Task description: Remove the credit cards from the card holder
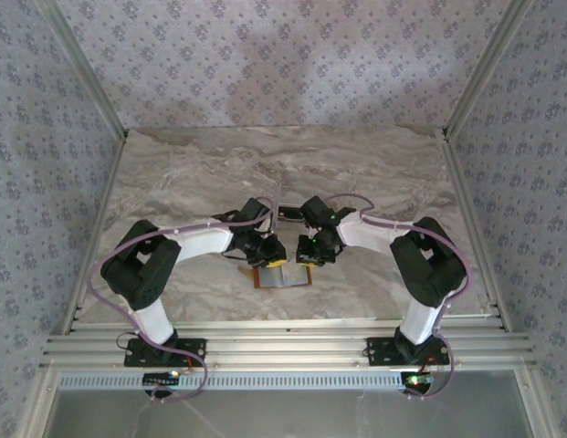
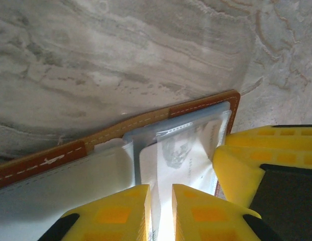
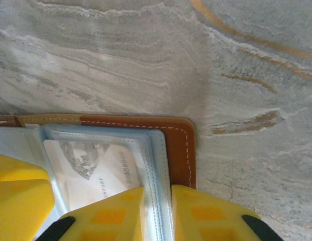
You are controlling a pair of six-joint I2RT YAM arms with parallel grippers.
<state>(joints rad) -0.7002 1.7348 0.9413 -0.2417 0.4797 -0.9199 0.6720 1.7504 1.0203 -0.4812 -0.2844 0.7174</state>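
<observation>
Card holder (image 1: 285, 277) lies open on marble tabletop (image 1: 173, 182), toward near edge, between both arms. Brown stitched leather rim, grey-blue lining facing up. Pale credit card (image 2: 188, 150) sits in clear sleeve of right panel, print showing through. Left pincer (image 2: 161, 193) nearly closed, poised over card sleeve on side nearest fold. Right pincer (image 3: 157, 193) nearly closed, gripping lining edge at holder's right end. Pincers just beside each other.
</observation>
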